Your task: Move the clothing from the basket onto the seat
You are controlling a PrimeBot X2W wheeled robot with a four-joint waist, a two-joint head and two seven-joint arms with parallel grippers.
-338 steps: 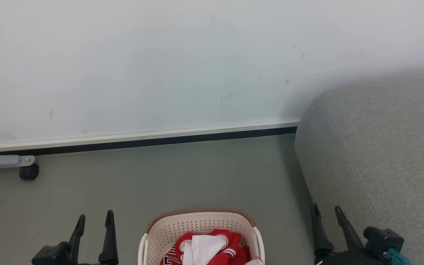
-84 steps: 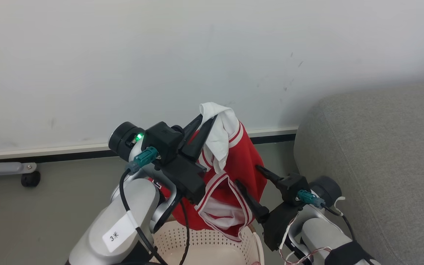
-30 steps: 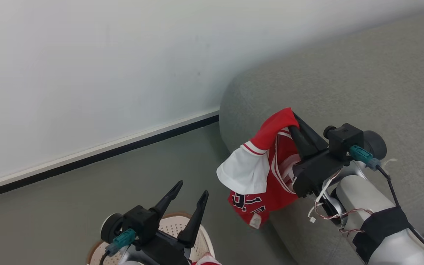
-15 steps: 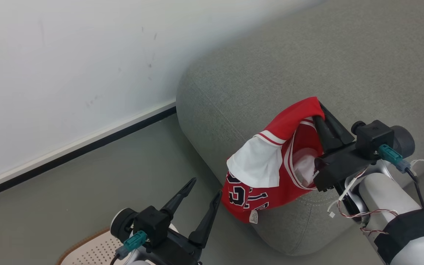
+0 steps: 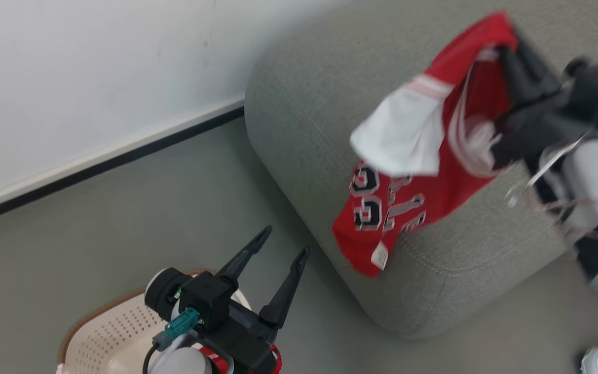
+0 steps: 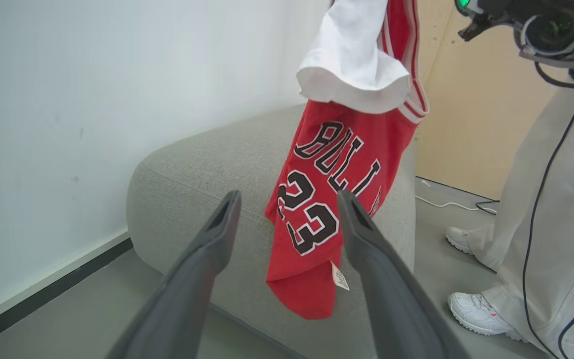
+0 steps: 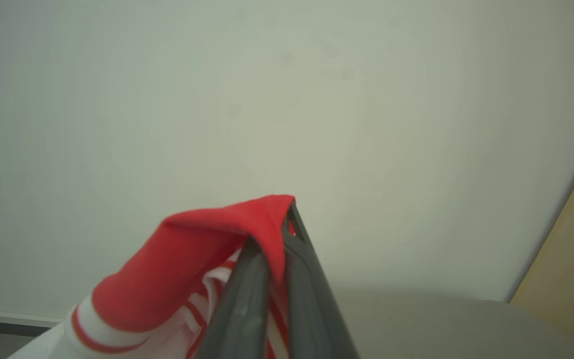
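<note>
Right tool point(image 5: 519, 57) is clamped on one red jersey point(image 5: 408, 197) by the seat point(image 5: 304, 104) corner; left tool point(image 5: 286, 240) gapes wide over my one basket point(image 5: 102, 332), red fabric point(image 5: 273, 361) showing inside.

Two hands point(image 5: 288, 239) point(image 7: 272, 234), one hanging jersey point(image 6: 317, 189), one basket point(image 5: 102, 332), one seat point(image 5: 320, 104)

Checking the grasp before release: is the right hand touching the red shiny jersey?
Touching. The right wrist view shows the right hand shut on a fold of the red shiny jersey, with fabric draped over its tip.
</note>
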